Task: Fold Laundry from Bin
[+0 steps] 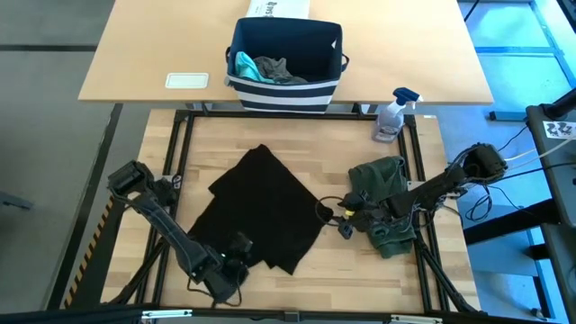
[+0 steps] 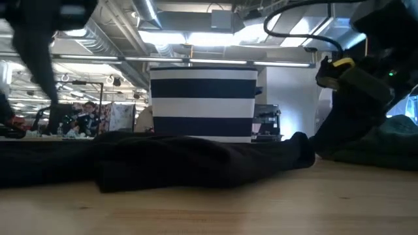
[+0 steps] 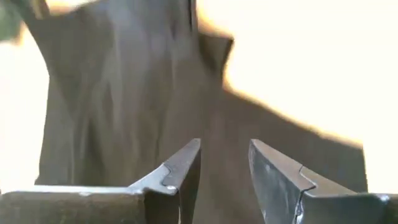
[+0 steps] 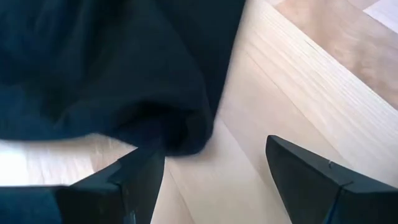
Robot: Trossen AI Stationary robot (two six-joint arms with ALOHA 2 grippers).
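Note:
The large black T-shirt (image 1: 261, 211) lies spread on the wooden table. My left gripper (image 1: 236, 254) hovers over its near edge, open; in the left wrist view (image 3: 225, 163) black cloth shows beyond the gap. My right gripper (image 1: 335, 216) stands part open at the shirt's right corner (image 4: 180, 134), which bulges beside one finger (image 4: 140, 171). An olive-green piece (image 1: 382, 193) lies bunched under the right arm. The navy striped bin (image 1: 286, 54) on the far table holds a teal piece (image 1: 243, 65) and a grey piece (image 1: 274, 69).
A spray bottle (image 1: 393, 115) stands at the table's far right corner. A white card (image 1: 187, 80) and a white printed box (image 1: 279, 7) sit on the far table. Bare wood shows right of the shirt's corner (image 4: 261, 118) and along the near edge.

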